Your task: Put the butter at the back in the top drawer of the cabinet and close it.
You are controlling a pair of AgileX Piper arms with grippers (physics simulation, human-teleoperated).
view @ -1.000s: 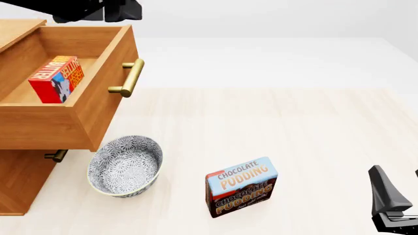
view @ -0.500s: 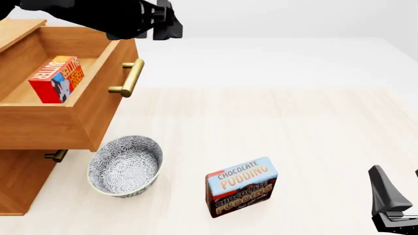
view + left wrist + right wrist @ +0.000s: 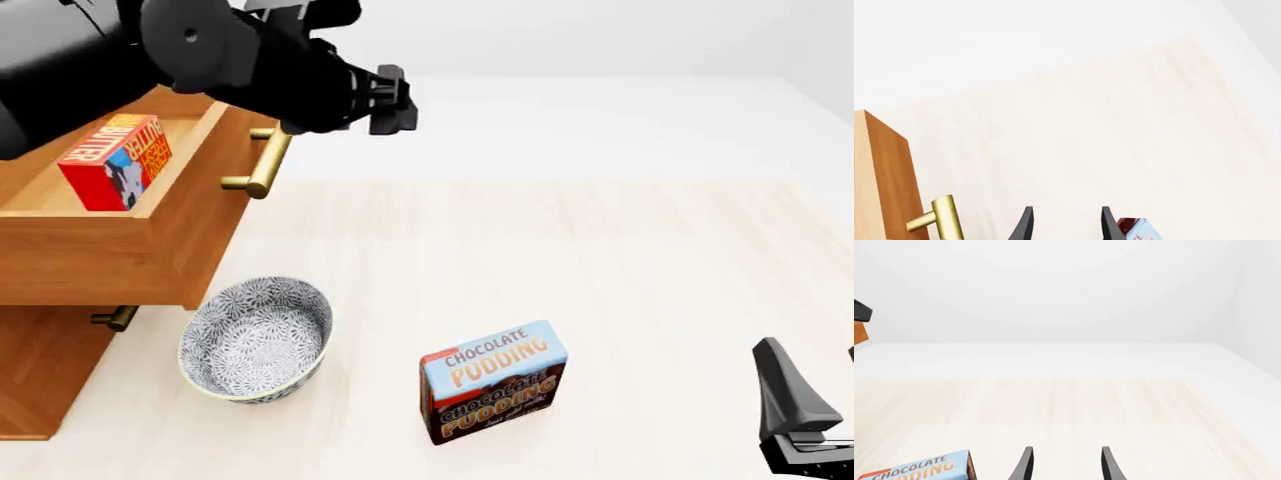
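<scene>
front view: butter point(image 3: 115, 160) in open top drawer point(image 3: 160, 240); l point(image 3: 1064, 226) & r fingers point(image 3: 1064, 465) spread.

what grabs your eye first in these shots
The big black left arm sweeps over the open top drawer, its left gripper just past the brass handle. The red butter lies inside that drawer. Lower down, a patterned bowl and a chocolate pudding box sit on the table.
</scene>
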